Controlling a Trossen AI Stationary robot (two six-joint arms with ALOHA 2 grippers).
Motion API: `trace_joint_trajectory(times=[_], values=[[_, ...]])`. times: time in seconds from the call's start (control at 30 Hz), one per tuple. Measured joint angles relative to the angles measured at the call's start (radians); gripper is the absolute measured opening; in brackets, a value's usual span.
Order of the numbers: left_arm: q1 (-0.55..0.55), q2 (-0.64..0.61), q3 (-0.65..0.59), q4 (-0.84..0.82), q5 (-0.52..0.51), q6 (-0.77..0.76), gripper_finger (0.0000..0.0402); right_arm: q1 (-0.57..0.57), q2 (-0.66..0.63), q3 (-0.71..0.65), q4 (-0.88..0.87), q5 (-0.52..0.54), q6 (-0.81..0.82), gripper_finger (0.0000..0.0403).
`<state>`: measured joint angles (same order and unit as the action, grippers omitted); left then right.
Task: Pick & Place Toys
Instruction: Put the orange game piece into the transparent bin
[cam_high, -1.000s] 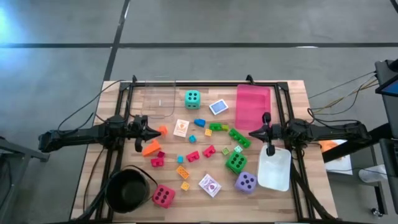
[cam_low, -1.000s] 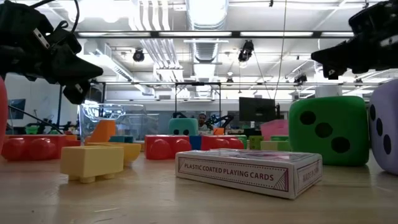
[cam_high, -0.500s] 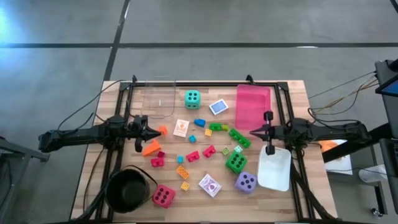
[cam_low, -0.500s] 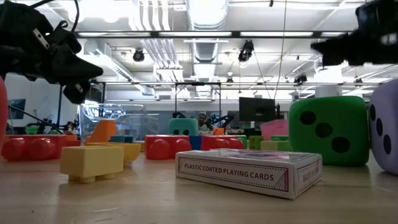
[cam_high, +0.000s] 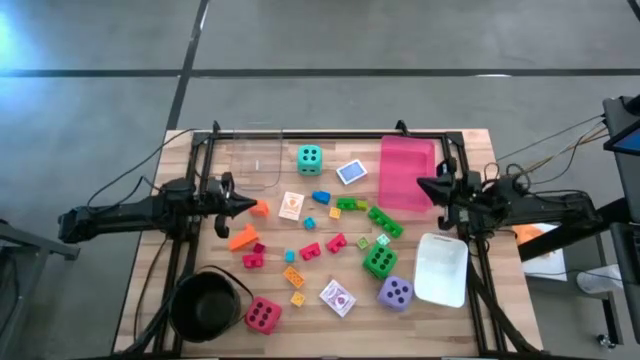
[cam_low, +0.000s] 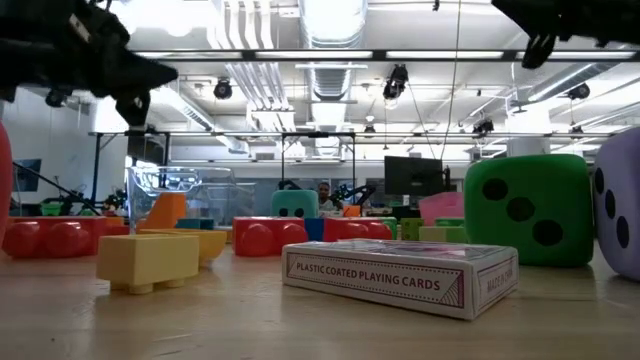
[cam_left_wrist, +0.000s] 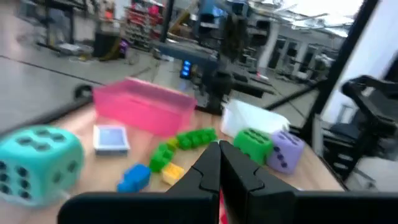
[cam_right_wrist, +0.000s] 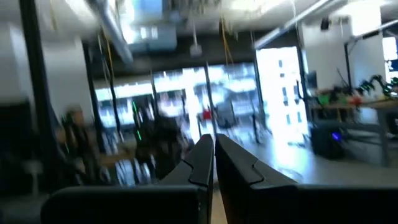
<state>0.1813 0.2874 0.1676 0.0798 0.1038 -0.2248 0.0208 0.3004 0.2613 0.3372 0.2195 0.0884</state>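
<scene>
Both end effectors, left (cam_high: 254, 205) and right (cam_high: 421, 183), hang clenched and empty above the table (cam_high: 470, 150).

- Teal die (cam_high: 309, 157), green die (cam_high: 379, 261), purple die (cam_high: 396, 292) and pink-red die (cam_high: 263, 315), all showing black dots
- Pink tray (cam_high: 407, 172) sitting beside white tray (cam_high: 441, 270)
- Black pot (cam_high: 208, 305)

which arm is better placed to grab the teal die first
Left, probably. The left gripper hangs shut over the table's left side, near the teal die. The right gripper sits at the pink tray's right edge, with the tray between it and the die.
</scene>
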Motion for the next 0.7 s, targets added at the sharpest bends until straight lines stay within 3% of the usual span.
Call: trace_joint_trajectory(times=[0.2, 0.33, 0.53, 0.7], values=[[0.028, 0.134, 0.209, -0.332, -0.008, 0.006, 0.0004, 0.0, 0.142, 0.258, -0.36, 0.024, 0.017, 0.0015], [0.032, 0.232, 0.326, -0.54, -0.008, -0.161, 0.0004, -0.003, 0.215, 0.379, -0.546, 0.081, 0.155, 0.0015], [0.032, 0.318, 0.395, -0.523, -0.005, -0.427, 0.0004, -0.002, 0.274, 0.473, -0.595, 0.122, 0.314, 0.0015], [0.032, 0.338, 0.399, -0.511, 0.0, -0.508, 0.0004, -0.002, 0.306, 0.514, -0.59, 0.122, 0.355, 0.0015]])
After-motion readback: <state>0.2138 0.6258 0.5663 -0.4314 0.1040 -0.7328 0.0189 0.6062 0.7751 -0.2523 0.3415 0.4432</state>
